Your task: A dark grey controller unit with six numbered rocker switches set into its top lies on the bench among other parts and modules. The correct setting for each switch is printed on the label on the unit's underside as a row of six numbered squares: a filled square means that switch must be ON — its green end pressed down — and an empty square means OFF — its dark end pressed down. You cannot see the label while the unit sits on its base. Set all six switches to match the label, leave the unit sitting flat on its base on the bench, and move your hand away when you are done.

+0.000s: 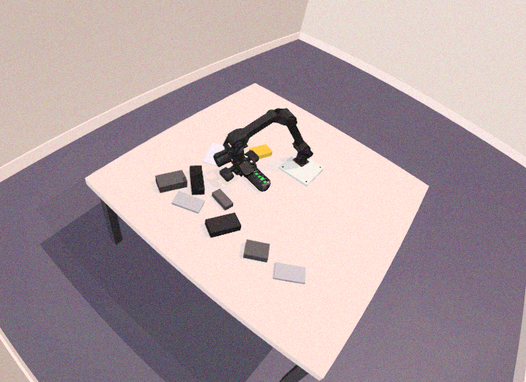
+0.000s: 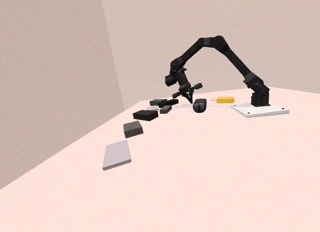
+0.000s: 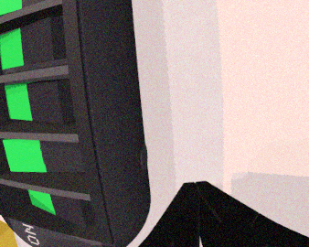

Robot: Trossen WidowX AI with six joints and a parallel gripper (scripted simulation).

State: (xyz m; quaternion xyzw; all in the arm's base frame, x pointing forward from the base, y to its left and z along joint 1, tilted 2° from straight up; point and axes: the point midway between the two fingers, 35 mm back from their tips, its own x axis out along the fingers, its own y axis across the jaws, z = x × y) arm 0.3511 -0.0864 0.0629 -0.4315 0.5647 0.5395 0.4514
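The dark grey controller unit point(image 1: 259, 183) point(image 2: 199, 105) point(image 3: 115, 105) sits on its base, switches up, near the middle of the bench. In the wrist view several rockers with green ends show in its top; the green part of the nearest one, by the "ON" mark, is smaller and angled. The far end of the unit is out of that view. The label on the underside is hidden. My gripper point(image 2: 192, 102) point(image 3: 196, 183) is shut and empty, its tips low beside the unit's long side, with a small gap in the wrist view. In the top view its tips are hidden behind the hand.
A yellow block point(image 1: 261, 151) point(image 2: 225, 99) lies behind the unit. Dark blocks point(image 1: 171, 181) point(image 1: 197, 179) point(image 1: 223, 224) point(image 1: 256, 250), a small grey block point(image 1: 222, 199) and flat light plates point(image 1: 188, 202) point(image 1: 289, 273) point(image 2: 117, 154) lie off to the side. A white sheet point(image 1: 210, 154) lies beyond the hand.
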